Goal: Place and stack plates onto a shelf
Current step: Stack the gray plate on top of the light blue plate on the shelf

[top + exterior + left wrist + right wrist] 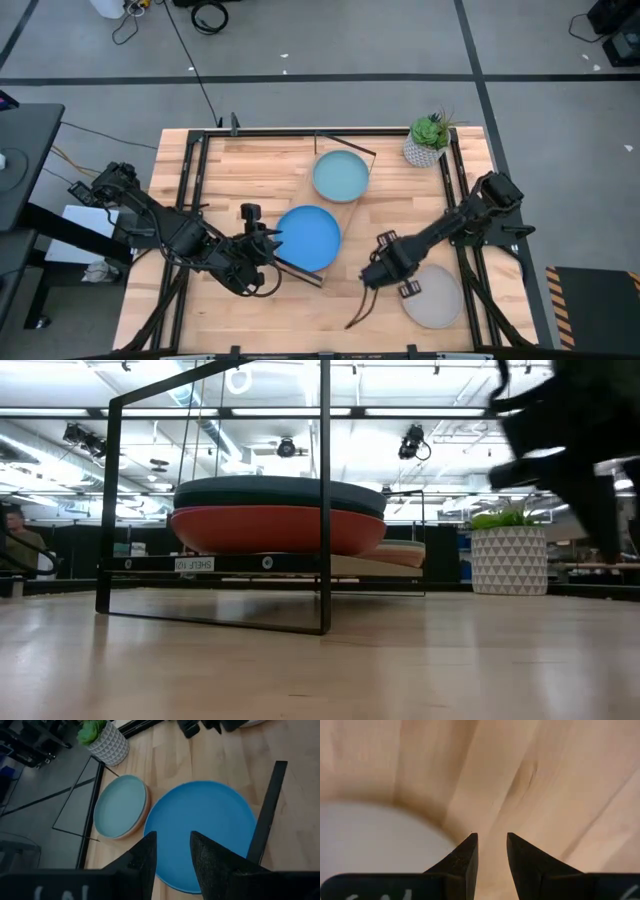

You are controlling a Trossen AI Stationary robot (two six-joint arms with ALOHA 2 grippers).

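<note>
The shelf (pixel 350 208) lies slantwise mid-table, with black wire end frames (pixel 322 510). On it rest two stacks. One is topped by the bright blue plate (pixel 308 237) (pixel 202 827), the other by the pale blue plate (pixel 341 176) (pixel 119 806). In the low view a dark plate (pixel 280 491) sits on an orange one (pixel 275 528). The grey plate (pixel 434 297) (pixel 375 842) lies flat on the table. My left gripper (pixel 272 241) (pixel 173 839) hovers at the bright blue plate's left rim, open by a narrow gap. My right gripper (pixel 370 274) (pixel 492 839) points down at bare wood beside the grey plate, also narrowly open.
A potted plant (pixel 428 140) (pixel 508 555) stands at the far right corner. Black frame rails (pixel 185 200) run along the table's left and right sides. A person (pixel 15 540) is in the room beyond. Bare wood (pixel 330 310) lies near the front edge.
</note>
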